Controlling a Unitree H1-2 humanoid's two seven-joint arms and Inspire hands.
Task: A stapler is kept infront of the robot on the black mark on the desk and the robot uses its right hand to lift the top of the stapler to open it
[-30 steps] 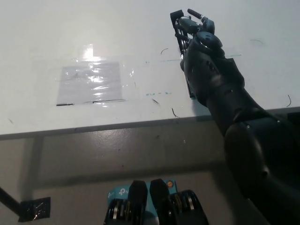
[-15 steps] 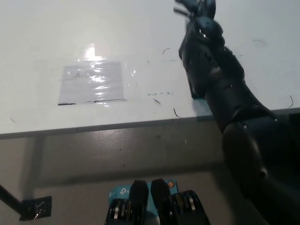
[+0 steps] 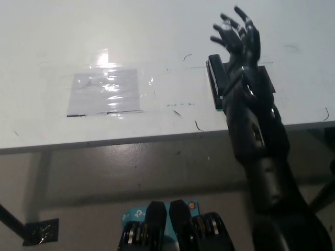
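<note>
The black stapler (image 3: 216, 81) lies lengthwise on the white desk (image 3: 157, 31), its near end at the green-edged black mark (image 3: 267, 78). My black right hand (image 3: 238, 34) is raised beyond the stapler's far end, open with its fingers spread, and it holds nothing. The forearm runs down along the stapler's right side and hides part of the stapler and of the mark. I cannot tell whether the stapler's top is lifted. My white left hand is out of the picture.
A shiny taped plastic patch (image 3: 104, 91) sits on the desk to the left of the stapler. The desk's front edge (image 3: 131, 140) crosses the picture, with grey floor below it and a piece of black tape (image 3: 41, 231) at the lower left.
My right hand, which sat closed over the stapler's far end, has come off it, lifted and spread its fingers. The arm has swung to the right, uncovering the stapler.
</note>
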